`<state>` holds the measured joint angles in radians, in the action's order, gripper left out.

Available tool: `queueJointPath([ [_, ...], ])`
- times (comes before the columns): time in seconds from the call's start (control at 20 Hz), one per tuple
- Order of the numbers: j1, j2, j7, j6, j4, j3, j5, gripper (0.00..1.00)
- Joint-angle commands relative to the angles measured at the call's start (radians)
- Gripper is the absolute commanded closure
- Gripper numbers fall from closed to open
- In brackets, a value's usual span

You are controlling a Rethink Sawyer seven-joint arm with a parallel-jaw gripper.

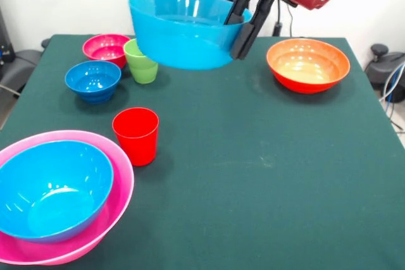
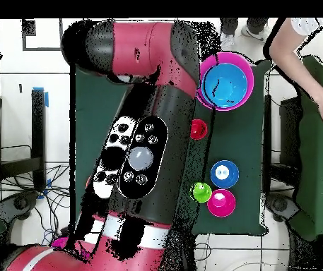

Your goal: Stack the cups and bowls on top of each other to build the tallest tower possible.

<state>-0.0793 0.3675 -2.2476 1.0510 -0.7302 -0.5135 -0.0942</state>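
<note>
Nearest the camera, the tower [image 1: 38, 251] is formed by a blue bowl nested in the hot-pink one. Farther back, a large light blue bowl [image 1: 183, 30] is held aloft, its rim pinched by the gripper [image 1: 243, 20]; it should be centred above before release.

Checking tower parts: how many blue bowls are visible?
3: large blue bowl held by the gripper; another inside the pink bowl; small one beside the green cup.
</note>
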Motion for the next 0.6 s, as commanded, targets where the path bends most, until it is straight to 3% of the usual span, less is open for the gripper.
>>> queueJointPath([
  [0.05, 0.068, -0.130, 0.257, 0.115, 0.198, 0.149, 0.040, 1.00],
  [0.6, 0.137, -0.224, 0.348, 0.213, 0.394, 0.164, 0.005, 1.00],
])
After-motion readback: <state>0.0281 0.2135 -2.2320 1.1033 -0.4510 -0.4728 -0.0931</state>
